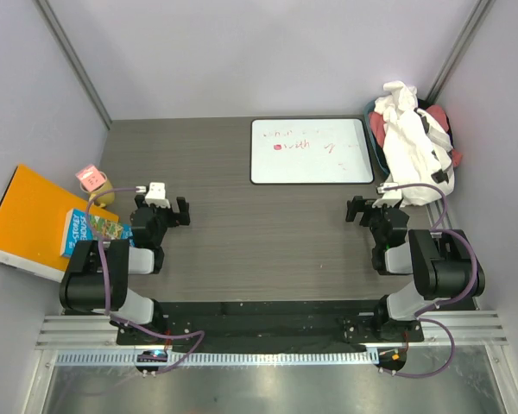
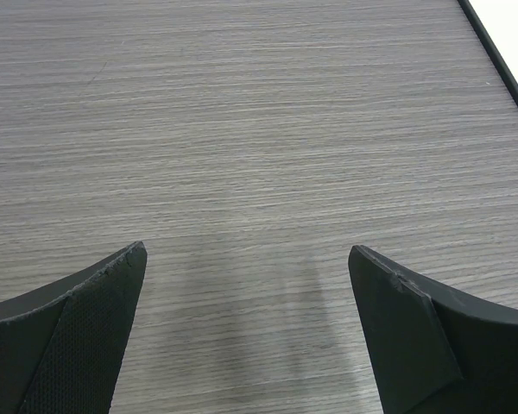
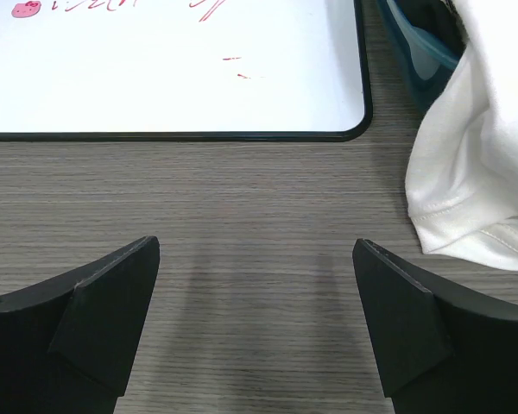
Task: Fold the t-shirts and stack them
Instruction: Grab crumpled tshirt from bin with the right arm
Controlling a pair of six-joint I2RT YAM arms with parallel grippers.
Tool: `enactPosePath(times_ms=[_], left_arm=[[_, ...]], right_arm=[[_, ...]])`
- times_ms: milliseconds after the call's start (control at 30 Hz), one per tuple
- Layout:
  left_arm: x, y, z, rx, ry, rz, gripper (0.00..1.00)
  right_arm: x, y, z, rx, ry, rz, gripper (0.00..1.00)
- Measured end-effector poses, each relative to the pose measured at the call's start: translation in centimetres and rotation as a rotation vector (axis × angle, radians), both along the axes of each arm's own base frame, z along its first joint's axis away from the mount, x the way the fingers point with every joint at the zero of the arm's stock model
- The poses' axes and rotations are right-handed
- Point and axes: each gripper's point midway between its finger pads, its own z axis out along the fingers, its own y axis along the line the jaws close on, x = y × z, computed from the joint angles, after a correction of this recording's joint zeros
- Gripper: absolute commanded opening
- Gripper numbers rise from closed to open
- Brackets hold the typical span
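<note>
A crumpled white t-shirt (image 1: 413,142) hangs out of a blue basket (image 1: 370,129) at the table's far right, and its hem also shows in the right wrist view (image 3: 466,172). A salmon pink-red t-shirt (image 1: 440,121) lies bunched under and behind it. My left gripper (image 1: 181,211) is open and empty over bare table at the left; in the left wrist view (image 2: 246,259) its jaws stand wide apart. My right gripper (image 1: 356,210) is open and empty just left of the white shirt's hanging end; in the right wrist view (image 3: 256,250) its jaws are wide apart.
A glossy whiteboard (image 1: 309,151) with red marks lies at the far middle-right, its edge showing in the right wrist view (image 3: 173,86). An orange folder (image 1: 22,216), a book (image 1: 91,228) and a pink box (image 1: 90,178) sit at the table's left edge. Walls close in on both sides.
</note>
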Motion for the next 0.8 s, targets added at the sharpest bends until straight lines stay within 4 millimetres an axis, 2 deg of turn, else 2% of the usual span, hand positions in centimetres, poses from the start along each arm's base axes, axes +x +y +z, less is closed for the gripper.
enactPosePath(times_ms=[500, 633, 733, 800], left_arm=[[0.0, 0.0, 0.0, 0.0, 0.0, 0.0, 1.0], [-0.3, -0.3, 0.5, -0.003, 0.02, -0.019, 1.0], [0.1, -1.2, 3.2, 0.022, 0.014, -0.095, 1.0], [0.8, -2.2, 6.5, 0.087, -0.012, -0.19, 1.0]], right_arm=[[0.0, 0.0, 0.0, 0.001, 0.0, 0.001, 1.0], [-0.2, 0.5, 0.1, 0.003, 0.033, 0.032, 1.0], [0.5, 1.4, 2.6, -0.023, 0.049, 0.102, 1.0], [2.2, 1.8, 6.1, -0.057, 0.054, 0.147, 1.0]])
